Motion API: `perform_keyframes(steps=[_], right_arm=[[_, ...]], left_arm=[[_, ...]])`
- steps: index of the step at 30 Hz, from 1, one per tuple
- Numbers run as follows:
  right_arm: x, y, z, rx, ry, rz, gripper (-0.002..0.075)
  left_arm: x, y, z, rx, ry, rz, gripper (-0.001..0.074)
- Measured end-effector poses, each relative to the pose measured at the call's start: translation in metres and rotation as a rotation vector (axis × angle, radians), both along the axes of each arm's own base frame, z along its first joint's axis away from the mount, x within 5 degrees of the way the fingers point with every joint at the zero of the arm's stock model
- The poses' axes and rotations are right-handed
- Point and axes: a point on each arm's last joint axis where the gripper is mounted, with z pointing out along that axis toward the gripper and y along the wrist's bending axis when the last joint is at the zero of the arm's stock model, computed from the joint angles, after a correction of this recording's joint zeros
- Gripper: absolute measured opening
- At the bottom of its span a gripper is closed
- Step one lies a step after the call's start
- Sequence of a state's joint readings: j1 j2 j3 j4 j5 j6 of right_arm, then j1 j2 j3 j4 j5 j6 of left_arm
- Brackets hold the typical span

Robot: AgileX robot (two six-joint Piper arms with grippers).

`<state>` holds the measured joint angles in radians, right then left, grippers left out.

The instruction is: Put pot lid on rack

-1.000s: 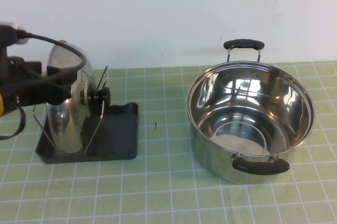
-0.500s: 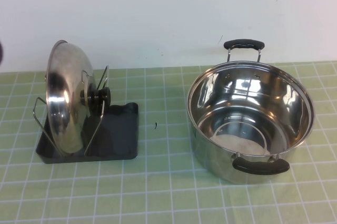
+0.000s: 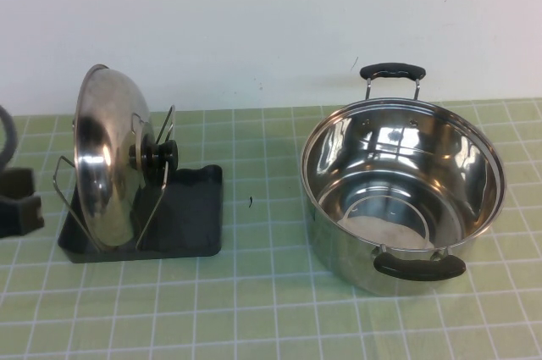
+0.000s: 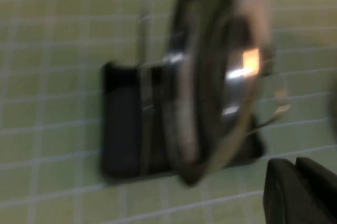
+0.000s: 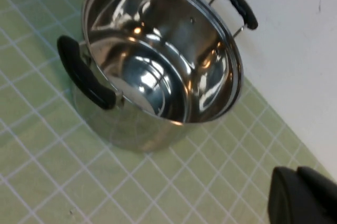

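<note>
Pot lid, domed shiny steel, stands in wire-loop rack near table's left edge. Left gripper beside it, right gripper above the pot's corner: both are shut on nothing; retreat yours wide of the lid.

left claw at table's left edge | right claw above table

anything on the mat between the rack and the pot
Only bare green mat with one tiny dark speck, seen in the high view. Rack holds the lid; pot sits apart. Left gripper hangs beside the rack, right gripper near the pot.
</note>
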<state>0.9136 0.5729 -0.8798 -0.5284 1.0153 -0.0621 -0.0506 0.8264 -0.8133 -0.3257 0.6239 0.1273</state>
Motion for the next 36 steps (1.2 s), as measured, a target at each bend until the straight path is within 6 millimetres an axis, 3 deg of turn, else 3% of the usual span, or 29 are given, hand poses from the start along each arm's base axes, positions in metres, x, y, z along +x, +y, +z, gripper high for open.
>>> perform_keyframes(steps=[3, 7, 13, 16, 22, 36], right_arm=[[-0.009, -0.007, -0.016, 0.079, -0.035, 0.032, -0.0001], [-0.02, -0.011, -0.05, 0.18, -0.064, 0.09, -0.0001], [-0.025, -0.008, -0.11, 0.228, -0.038, 0.137, -0.0001], [-0.025, -0.007, -0.125, 0.252, -0.027, 0.138, -0.0001], [-0.025, -0.007, -0.129, 0.266, -0.011, 0.12, -0.0001], [-0.025, -0.008, -0.13, 0.259, -0.002, 0.111, -0.0001]], left_arm=[[-0.026, -0.012, 0.011, -0.052, -0.154, -0.152, -0.0001], [-0.058, -0.018, 0.011, -0.103, -0.323, -0.229, -0.0001], [-0.081, -0.015, -0.025, -0.118, -0.479, -0.208, -0.0001], [-0.087, -0.012, -0.046, -0.12, -0.515, -0.165, -0.0001], [-0.085, -0.002, -0.074, -0.186, -0.507, -0.026, -0.0001], [-0.084, -0.002, -0.077, -0.191, -0.499, -0.02, -0.0001]])
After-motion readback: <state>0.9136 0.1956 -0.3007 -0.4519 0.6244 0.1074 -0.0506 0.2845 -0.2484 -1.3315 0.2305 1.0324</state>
